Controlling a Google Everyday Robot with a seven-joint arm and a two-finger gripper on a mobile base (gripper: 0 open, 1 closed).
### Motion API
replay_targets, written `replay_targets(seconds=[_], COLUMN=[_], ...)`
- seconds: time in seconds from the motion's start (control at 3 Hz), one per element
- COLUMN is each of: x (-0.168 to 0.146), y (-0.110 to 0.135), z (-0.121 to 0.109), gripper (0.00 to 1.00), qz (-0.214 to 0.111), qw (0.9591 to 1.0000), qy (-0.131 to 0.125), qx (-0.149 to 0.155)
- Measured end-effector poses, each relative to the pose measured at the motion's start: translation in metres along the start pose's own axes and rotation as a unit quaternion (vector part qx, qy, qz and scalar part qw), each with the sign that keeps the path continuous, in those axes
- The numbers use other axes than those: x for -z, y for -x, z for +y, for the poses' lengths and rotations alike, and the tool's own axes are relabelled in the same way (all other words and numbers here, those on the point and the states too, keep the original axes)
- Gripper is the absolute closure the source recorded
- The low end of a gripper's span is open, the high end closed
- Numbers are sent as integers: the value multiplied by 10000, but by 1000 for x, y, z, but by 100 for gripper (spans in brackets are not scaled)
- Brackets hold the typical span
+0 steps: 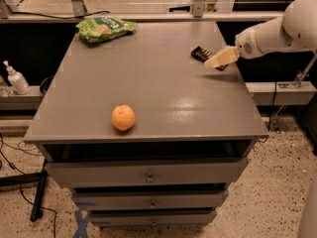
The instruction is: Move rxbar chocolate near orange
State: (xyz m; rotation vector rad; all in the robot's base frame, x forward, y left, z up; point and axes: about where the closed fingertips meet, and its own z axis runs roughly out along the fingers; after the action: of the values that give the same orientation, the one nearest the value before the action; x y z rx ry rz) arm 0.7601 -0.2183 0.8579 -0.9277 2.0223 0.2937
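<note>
— Where is your gripper right now?

— I have the gripper over the right edge of the worktop, toward the far right corner. It is at the end of the white arm, which reaches in from the right. Its pale tip lies across the near end of the rxbar chocolate. From here I cannot tell whether it is open or closed, but it does not have hold of the bar.

— And the bar itself?

— It lies flat on the worktop just beside the right edge, near the far right corner. Its dark far end shows to the left of the gripper.

— The orange?

— The orange sits close to the front edge, left of the middle — well apart from the bar, on a diagonal across the top.

— What else is around?

— A green snack bag lies at the far left corner, well off that diagonal. Off the worktop, a pump bottle stands on a low ledge to the left. Drawers run below the front edge — with a dark gap just under the top.
</note>
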Motion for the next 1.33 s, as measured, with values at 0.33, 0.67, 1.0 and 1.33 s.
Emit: replay_targets(seconds=[0.33, 0.67, 1.0, 1.33], x=[-3, -9, -15, -17], y=[-7, -13, -18, -20], z=[-14, -21, -23, -23], gripper=[0, 0, 0, 18], qz=[-64, -73, -42, -6], qw=[9995, 9985, 9978, 9975], qy=[-185, -273, -278, -261], qx=[-256, -469, -600, -657])
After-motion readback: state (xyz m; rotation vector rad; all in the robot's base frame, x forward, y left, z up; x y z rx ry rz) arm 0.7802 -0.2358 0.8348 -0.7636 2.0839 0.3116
